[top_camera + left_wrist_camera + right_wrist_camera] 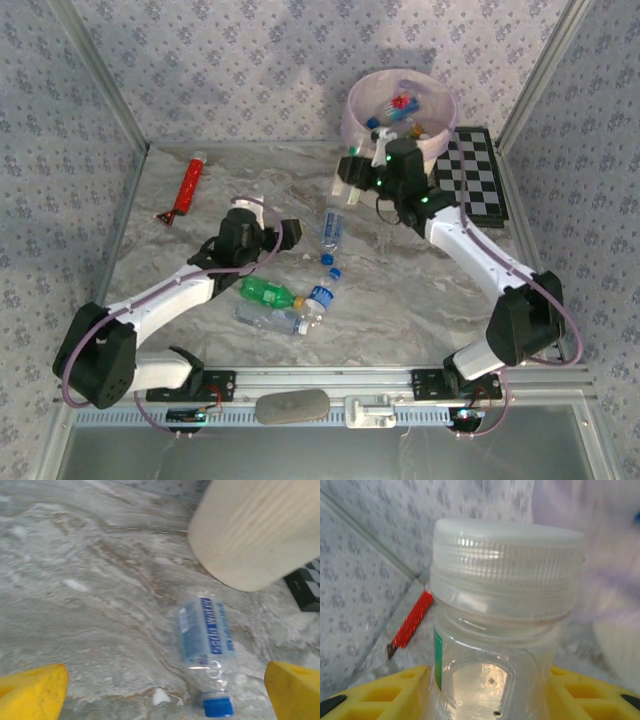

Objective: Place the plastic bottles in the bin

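- A small clear plastic bottle with a white cap was held tight in the right pincer, just beside the round cream bin with a pink bag.
- It did not look to be over the rim, so letting go here could drop it outside.
- The left pincer was wide open and empty above a clear bottle with a blue label lying on the grey marble surface.
- That round bottle could roll away if bumped.
- A green bottle lay nearby.
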